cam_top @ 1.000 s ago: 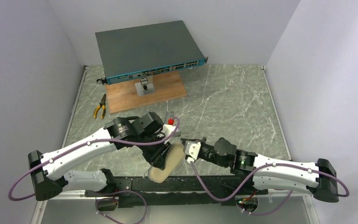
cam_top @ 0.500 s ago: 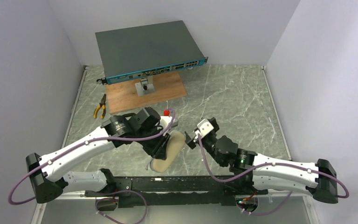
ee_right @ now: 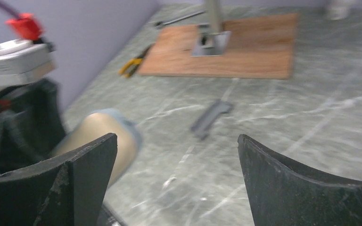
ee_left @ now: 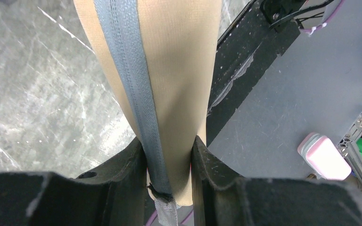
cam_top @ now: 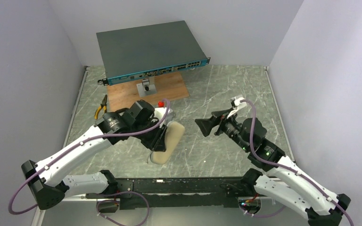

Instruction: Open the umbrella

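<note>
My left gripper (cam_top: 159, 141) is shut on one end of a whitish-beige oblong zippered case (cam_top: 168, 140), which hangs tilted over the table's near middle. In the left wrist view the case (ee_left: 169, 70) runs up between the fingers (ee_left: 133, 165), its grey zipper facing the camera; the left gripper (ee_left: 168, 141) pinches its lower end. The umbrella itself does not show in any view. My right gripper (cam_top: 205, 126) hovers to the right of the case, apart from it, jaws wide open and empty. Its wrist view shows the right gripper (ee_right: 176, 141) with the case (ee_right: 99, 134) at the left.
A network switch (cam_top: 151, 47) on a metal stand rests on a wooden board (cam_top: 165, 92) at the back. Yellow-handled pliers (cam_top: 100, 109) lie left of the board. A small grey flat piece (ee_right: 210, 117) lies on the marble table (cam_top: 245, 99).
The right gripper, at first shut beside the case, opened wide and swung up and to the right. The left arm carried the case a little farther from the near edge.
</note>
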Action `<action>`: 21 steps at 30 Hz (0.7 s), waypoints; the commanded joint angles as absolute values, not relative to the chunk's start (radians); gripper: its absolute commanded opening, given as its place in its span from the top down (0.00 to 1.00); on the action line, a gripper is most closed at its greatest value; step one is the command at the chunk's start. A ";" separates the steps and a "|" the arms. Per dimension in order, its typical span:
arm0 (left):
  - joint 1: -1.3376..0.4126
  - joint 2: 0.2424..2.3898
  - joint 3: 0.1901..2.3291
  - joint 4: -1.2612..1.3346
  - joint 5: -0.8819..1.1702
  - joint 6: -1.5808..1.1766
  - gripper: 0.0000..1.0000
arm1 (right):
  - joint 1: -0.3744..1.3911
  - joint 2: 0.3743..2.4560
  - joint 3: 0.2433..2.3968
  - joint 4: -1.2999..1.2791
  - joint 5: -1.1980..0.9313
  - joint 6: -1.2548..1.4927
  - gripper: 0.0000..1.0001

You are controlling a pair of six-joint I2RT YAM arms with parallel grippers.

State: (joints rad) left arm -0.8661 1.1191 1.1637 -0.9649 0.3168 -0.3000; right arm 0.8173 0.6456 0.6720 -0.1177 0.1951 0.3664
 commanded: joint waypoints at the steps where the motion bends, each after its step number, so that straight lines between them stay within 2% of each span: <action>1: -0.856 1.084 1.255 -0.896 0.399 -0.246 1.00 | 0.731 0.686 0.769 -0.086 -0.350 0.485 0.00; 3: -0.855 1.084 1.262 -0.884 0.425 -0.235 1.00 | 0.717 0.714 0.798 -0.039 -0.446 0.500 0.00; 6: -0.855 1.091 1.269 -0.866 0.453 -0.237 1.00 | 0.716 0.780 0.845 -0.018 -0.478 0.511 0.01; 12: -0.855 1.120 1.273 -0.837 0.485 -0.251 1.00 | 0.717 0.944 0.940 -0.074 -0.450 0.513 0.07; 21: -0.855 1.126 1.285 -0.803 0.494 -0.245 1.00 | 0.731 1.003 0.931 -0.093 -0.422 0.523 0.11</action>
State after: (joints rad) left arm -0.8558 1.1347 1.2179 -0.8940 0.4492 -0.2562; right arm 0.7235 1.0019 0.9024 -0.0891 -0.4244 0.5133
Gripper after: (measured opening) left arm 0.353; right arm 0.901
